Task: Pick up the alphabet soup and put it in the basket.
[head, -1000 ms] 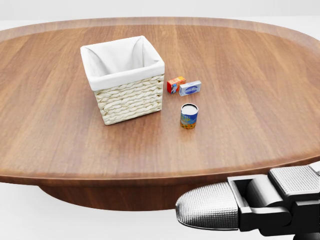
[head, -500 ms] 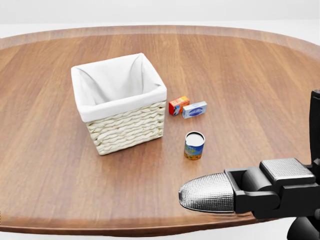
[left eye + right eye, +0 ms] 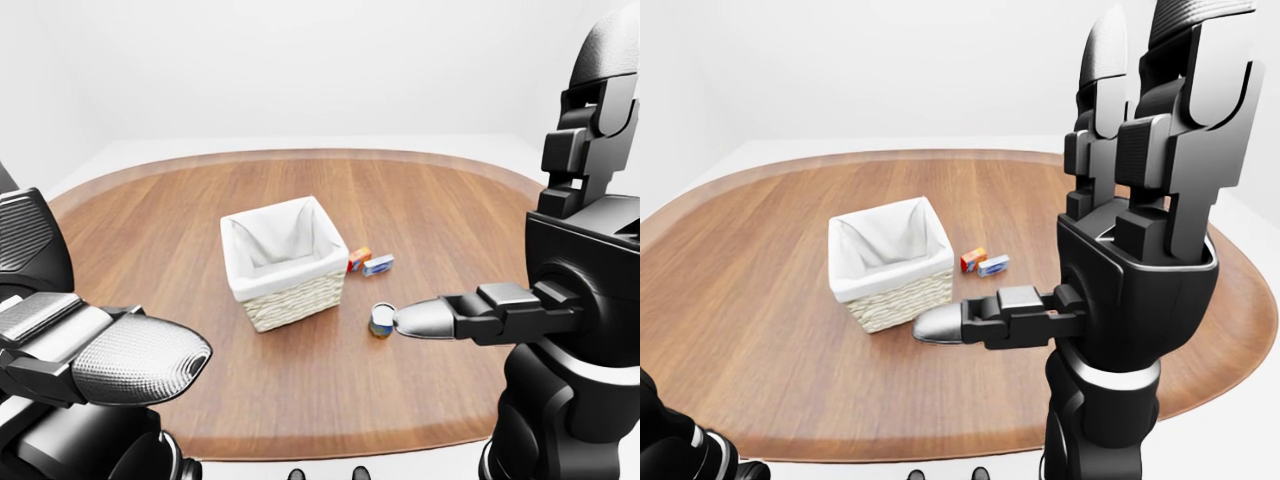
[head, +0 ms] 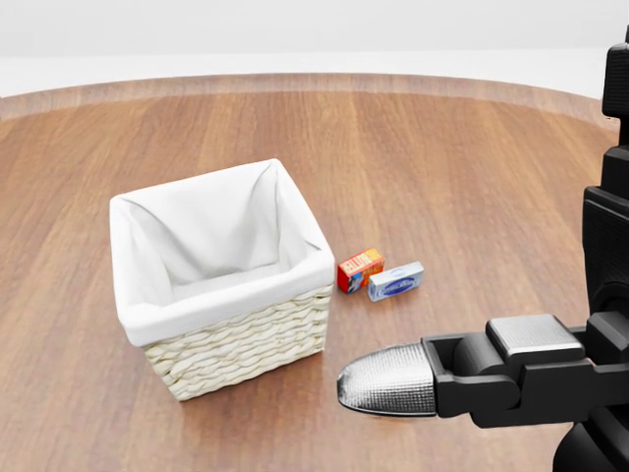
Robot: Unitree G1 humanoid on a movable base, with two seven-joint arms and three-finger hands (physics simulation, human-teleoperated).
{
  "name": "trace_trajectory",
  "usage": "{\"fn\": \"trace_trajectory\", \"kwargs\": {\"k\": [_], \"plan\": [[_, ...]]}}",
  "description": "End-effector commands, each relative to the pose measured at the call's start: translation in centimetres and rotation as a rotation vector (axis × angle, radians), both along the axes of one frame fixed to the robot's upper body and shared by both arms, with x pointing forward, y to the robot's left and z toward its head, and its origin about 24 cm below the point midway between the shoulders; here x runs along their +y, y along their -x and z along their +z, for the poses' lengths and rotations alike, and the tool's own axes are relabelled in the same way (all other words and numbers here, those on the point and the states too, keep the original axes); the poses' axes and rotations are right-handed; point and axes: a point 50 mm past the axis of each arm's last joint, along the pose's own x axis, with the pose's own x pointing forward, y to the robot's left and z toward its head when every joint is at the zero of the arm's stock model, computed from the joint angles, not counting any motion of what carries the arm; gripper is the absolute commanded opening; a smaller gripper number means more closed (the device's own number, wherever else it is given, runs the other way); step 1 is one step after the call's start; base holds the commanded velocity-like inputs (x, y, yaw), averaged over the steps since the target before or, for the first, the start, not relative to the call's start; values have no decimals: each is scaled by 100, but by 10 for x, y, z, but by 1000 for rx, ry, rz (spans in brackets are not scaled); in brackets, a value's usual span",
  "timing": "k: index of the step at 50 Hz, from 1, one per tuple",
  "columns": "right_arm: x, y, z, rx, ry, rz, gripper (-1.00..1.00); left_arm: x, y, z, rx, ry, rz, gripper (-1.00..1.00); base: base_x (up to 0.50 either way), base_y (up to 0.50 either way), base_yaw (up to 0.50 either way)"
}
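Change: camera had moved closer since the earlier head views — basket (image 4: 224,280) loomed larger and sat lower in the head view; the things on the table (image 4: 462,157) themselves did not look shifted.
Soup: alphabet soup (image 3: 381,320) stood upright on the table, right of and below the basket in the left-eye view, apart from it; in the head view the thumb of the right hand hid it.
Neighbours: orange box (image 4: 360,269) and blue box (image 4: 395,280) lay just beside each other, above the can and near the basket's right side.
Right hand: right hand (image 3: 1140,190) was raised and open, fingers up, thumb pointing left across the can's spot — holding nothing.
Left hand: left hand (image 3: 95,355) was low at the left of the left-eye view, empty; looked open, fingers not closed on anything.
Handling: judged a small rigid can, fairly dense for its size, smooth label so likely slippery, not fragile, tips easily if nudged.
Grip: best taken round the cylindrical side at mid-height, thumb opposite the two fingers, staying clear of the rim.
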Motion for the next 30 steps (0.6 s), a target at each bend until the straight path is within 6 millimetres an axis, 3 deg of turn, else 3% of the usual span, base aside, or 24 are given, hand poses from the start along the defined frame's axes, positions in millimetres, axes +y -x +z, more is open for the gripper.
{"fn": "trace_trajectory", "kwargs": {"k": [1, 28, 30], "plan": [[1, 4, 4, -33, -4, 6, 100, 2, 0, 1, 2, 27, -23, 100, 50, 0, 0], [0, -2, -3, 22, -14, 3, 100, -3, 0, -1, -9, -37, 18, 100, 50, 0, 0], [-5, -3, -1, 14, -93, -22, 100, -3, 0, -1, -10, -37, 16, 100, 50, 0, 0]]}}
